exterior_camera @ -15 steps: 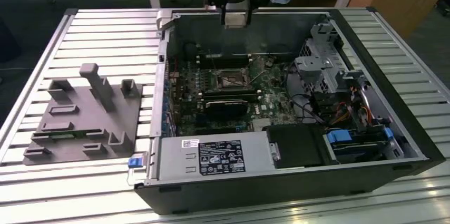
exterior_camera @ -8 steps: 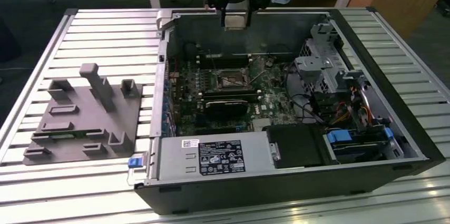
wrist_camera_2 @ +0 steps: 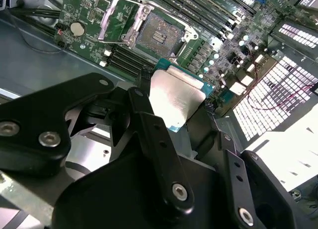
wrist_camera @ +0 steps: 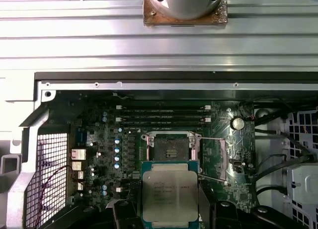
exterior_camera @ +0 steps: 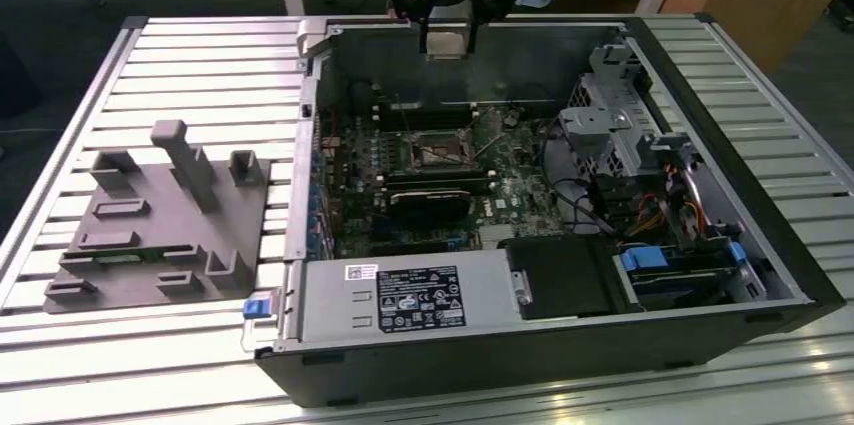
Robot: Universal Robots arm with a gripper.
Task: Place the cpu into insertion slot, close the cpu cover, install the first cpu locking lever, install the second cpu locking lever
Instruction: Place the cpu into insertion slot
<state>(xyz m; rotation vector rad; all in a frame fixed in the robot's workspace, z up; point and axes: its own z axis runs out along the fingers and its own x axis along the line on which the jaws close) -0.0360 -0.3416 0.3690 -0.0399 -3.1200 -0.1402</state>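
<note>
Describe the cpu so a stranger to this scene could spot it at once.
Find the open computer case on the slatted table, then the gripper hanging over it. Clamped there is the cpu: a flat square with a dull silver top, unlike the empty socket below.

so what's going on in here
A robot arm's gripper holds the cpu by its edges between its fingers, above the open computer case. The cpu is not yet in the socket, which sits bare on the motherboard. The cpu cover stands swung open beside it.
</note>
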